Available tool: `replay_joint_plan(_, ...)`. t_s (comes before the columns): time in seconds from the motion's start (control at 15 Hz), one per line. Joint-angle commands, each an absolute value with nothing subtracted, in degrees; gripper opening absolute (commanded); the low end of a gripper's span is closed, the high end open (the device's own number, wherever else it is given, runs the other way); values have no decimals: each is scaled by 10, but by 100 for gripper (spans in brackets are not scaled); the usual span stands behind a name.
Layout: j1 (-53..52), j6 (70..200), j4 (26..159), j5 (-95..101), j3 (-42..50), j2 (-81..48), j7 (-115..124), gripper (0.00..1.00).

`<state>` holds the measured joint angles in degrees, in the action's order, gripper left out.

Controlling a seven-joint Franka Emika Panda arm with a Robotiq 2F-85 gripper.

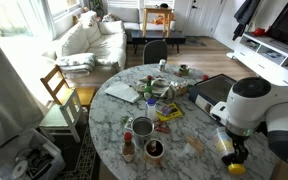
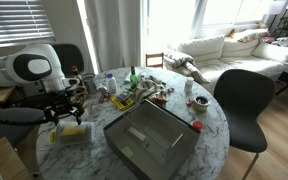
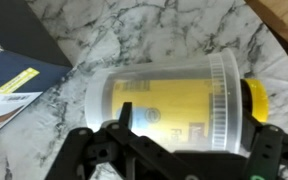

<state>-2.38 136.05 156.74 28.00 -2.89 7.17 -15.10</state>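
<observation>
On the cluttered marble table (image 1: 109,125) of this living room, your gripper (image 3: 194,150) hangs spread wide and empty just above the clear tub (image 3: 169,100), which lies on its side, its long axis running from finger to finger, the yellow lid (image 3: 252,100) of the bottle inside it rightward.

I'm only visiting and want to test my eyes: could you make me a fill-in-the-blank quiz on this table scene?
The bottle inside the clear tub below the gripper has a ___ lid. The tub lies on its ___. The round table has a veined white ___ top.
Missing words: yellow; side; marble.
</observation>
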Motion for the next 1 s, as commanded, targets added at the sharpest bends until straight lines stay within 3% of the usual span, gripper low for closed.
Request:
replay_joint_plan(0.0,-8,1367,1559,321,-25,64,-108,66)
replay_joint_plan(0.07,-5,1366,1555,326,-24,63,-103,56)
replay_joint_plan(0.6,11,1371,1521,283,2,57,-119,4)
replay_joint_plan(0.73,13,1380,1514,257,12,58,-137,0)
replay_joint_plan(0.93,18,1380,1502,209,29,61,-158,2)
